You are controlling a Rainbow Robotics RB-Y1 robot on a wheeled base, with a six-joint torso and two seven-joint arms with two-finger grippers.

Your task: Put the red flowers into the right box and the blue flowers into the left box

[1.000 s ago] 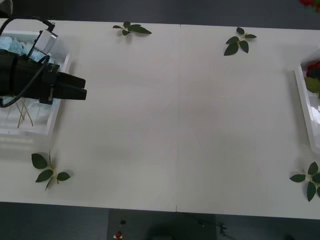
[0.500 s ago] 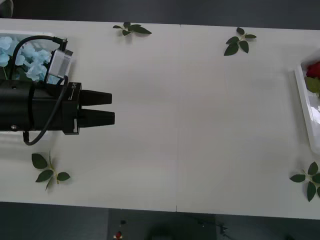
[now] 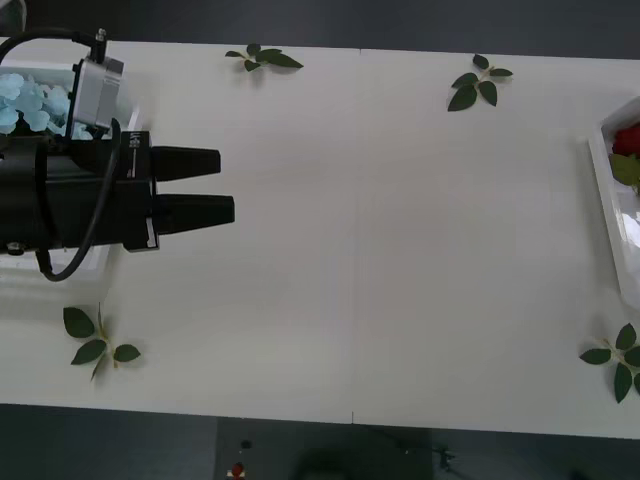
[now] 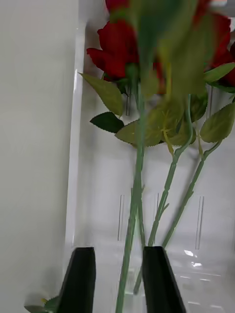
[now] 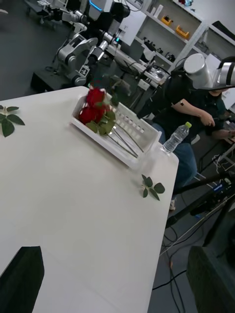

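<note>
The blue flowers point(image 3: 30, 98) lie in the left box point(image 3: 88, 262) at the table's left end, partly hidden by my left arm. My left gripper point(image 3: 226, 183) hangs open over bare table just right of that box, with nothing between its black fingers point(image 5: 22, 279). The red flowers point(image 3: 627, 140) lie in the right box point(image 3: 606, 190) at the table's right edge. In the right wrist view my right gripper point(image 4: 120, 281) is open above the right box point(image 4: 74, 146), with a green stem of the red flowers point(image 4: 117, 46) running between its fingers.
Loose leaf sprigs lie at the table's far edge point(image 3: 262, 57) point(image 3: 478, 82) and near its front corners point(image 3: 98, 338) point(image 3: 618, 358). Beyond the right box point(image 5: 128, 128) stand a water bottle point(image 5: 175, 138) and a seated person.
My left arm has swung out from over the left box to the right, over the table, and its fingers have stayed apart. More of the blue flowers now shows.
</note>
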